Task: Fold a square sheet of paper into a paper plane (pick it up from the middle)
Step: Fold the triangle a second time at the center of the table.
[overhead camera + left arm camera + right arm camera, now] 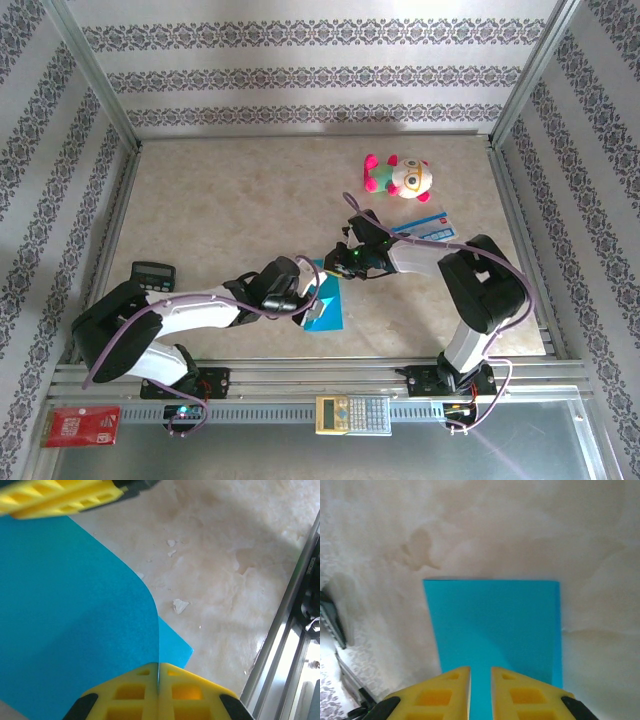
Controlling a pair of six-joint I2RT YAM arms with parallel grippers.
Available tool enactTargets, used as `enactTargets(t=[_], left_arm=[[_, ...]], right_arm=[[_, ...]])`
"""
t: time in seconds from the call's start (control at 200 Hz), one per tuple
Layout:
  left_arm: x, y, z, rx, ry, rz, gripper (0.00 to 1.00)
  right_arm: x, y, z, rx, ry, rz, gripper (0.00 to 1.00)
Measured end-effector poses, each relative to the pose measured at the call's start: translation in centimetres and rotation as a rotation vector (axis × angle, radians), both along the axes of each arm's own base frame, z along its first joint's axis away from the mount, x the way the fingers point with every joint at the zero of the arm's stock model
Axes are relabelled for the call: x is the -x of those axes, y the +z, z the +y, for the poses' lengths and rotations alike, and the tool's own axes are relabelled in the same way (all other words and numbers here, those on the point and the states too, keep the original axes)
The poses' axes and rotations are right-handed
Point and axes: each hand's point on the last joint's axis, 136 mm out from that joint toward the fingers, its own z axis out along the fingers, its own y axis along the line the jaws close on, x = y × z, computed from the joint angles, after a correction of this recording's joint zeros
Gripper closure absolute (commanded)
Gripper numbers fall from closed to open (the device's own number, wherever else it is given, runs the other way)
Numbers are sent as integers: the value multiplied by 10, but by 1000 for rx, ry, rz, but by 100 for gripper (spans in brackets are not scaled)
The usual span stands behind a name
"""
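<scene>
— Top view?
— One sheet [328,305], lower centre. One toy [400,177] and one card [425,222], upper right; two calculators: left [153,273] and bottom [352,414].

— Left wrist?
— My left gripper [158,667] is clamped on the sheet's edge at bottom centre. The sheet bows; I judge it light and floppy, best pinched mid-edge.

— Right wrist?
— My right gripper [480,672] is a slit apart over the flat sheet, holding nothing.

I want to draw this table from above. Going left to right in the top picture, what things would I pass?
Red packet → black calculator → blue paper → plush toy.
</scene>
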Motion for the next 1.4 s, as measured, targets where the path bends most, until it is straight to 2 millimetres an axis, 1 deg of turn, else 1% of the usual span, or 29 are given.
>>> enactTargets(t=[0.08,0.36,0.51,0.6,0.859,1.064,1.399], left_arm=[[-4,-3,5,11,20,23,100],[-11,-20,21,35,79,124,100],[-13,-19,21,56,82,146,99],[-17,-22,25,59,102,164,98],[-22,-29,30,58,122,200,96],[-22,-35,31,52,127,222,95],[-30,-35,30,55,136,226,95]], right_arm=[[1,-6,-1,11,10,6,83],[3,-15,-2,29,37,2,85],[3,-16,-3,35,46,-10,85],[2,-16,-3,38,50,-15,86],[2,-17,-4,49,63,-27,87],[3,-18,-5,53,74,-34,88],[3,-18,-5,54,78,-36,89]])
